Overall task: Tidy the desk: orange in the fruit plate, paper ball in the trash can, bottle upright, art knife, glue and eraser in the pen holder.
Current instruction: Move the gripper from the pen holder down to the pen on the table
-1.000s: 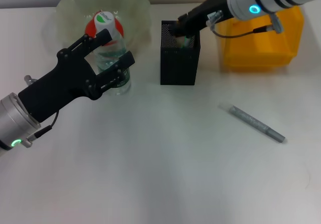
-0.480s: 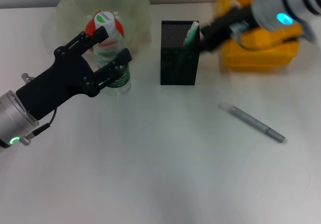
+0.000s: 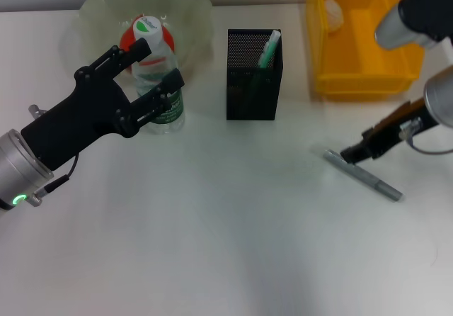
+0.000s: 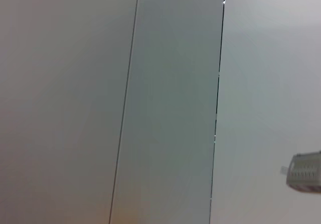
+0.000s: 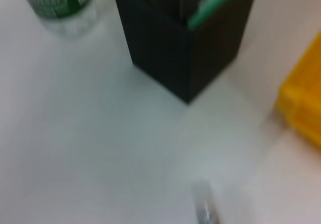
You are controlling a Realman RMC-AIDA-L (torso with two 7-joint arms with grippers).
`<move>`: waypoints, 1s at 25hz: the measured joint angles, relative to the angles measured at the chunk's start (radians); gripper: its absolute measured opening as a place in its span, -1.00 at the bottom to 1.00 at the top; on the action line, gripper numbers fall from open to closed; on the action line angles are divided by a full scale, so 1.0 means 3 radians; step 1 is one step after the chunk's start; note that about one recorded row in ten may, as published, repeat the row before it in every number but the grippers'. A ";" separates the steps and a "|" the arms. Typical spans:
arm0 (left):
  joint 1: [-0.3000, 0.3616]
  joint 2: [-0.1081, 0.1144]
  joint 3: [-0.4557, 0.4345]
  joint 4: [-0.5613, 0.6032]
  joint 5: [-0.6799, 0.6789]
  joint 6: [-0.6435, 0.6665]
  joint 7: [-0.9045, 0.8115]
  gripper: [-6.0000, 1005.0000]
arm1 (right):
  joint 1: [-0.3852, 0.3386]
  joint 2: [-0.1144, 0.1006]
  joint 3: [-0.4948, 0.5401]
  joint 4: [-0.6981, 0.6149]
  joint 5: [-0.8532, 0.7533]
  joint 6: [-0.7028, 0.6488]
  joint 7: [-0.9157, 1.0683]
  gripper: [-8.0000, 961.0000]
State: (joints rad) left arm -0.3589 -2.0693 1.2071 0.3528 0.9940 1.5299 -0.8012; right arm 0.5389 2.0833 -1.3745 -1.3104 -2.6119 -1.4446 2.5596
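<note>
Two tools showing in the head view. Right tool (image 3: 354,154) is hanging low over the tabletop (image 3: 212,245) at the far end of the grey art knife (image 3: 363,175), dark tip just beside or touching it, cannot tell which; cannot tell how far its jaws are standing apart, and it is gripping nothing that shows. The knife is lying flat on the tabletop, slanted, well apart from the black mesh pen holder (image 3: 253,82). The holder is standing upright with a green stick-like item (image 3: 268,49) leaning in its back right corner; the right wrist view is showing the same holder (image 5: 185,43) and green item (image 5: 213,3) from close by. Yellow bin (image 3: 368,43) is sitting behind the right arm, a white paper ball (image 3: 333,11) lying in its back left corner. Left tool (image 3: 145,75) is sitting with fingers spread wide and the bottle (image 3: 156,82) not between them, not closing on it. The bottle is standing upright, white cap on top, just in front of the clear fruit plate (image 3: 99,11); something orange-red is showing behind the cap, mostly hidden
</note>
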 joint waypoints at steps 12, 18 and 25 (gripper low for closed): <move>0.0029 0.0000 0.0001 0.0000 0.0002 -0.0002 0.0002 0.50 | 0.0090 0.0000 -0.0086 0.0290 -0.0140 0.0008 0.0005 -0.05; 0.0039 0.0000 -0.0001 0.0000 0.0000 -0.0002 0.0031 0.50 | 0.0190 0.0005 -0.0132 0.0485 -0.0217 0.0010 0.0011 -0.06; 0.0034 0.0000 -0.0005 0.0000 0.0000 -0.0002 0.0033 0.50 | 0.0209 0.0004 -0.0133 0.0517 -0.0221 0.0046 0.0012 -0.22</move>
State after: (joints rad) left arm -0.3487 -2.0693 1.2057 0.3528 0.9939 1.5293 -0.7914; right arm 0.6016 2.0846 -1.4143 -1.1553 -2.6783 -1.4308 2.5631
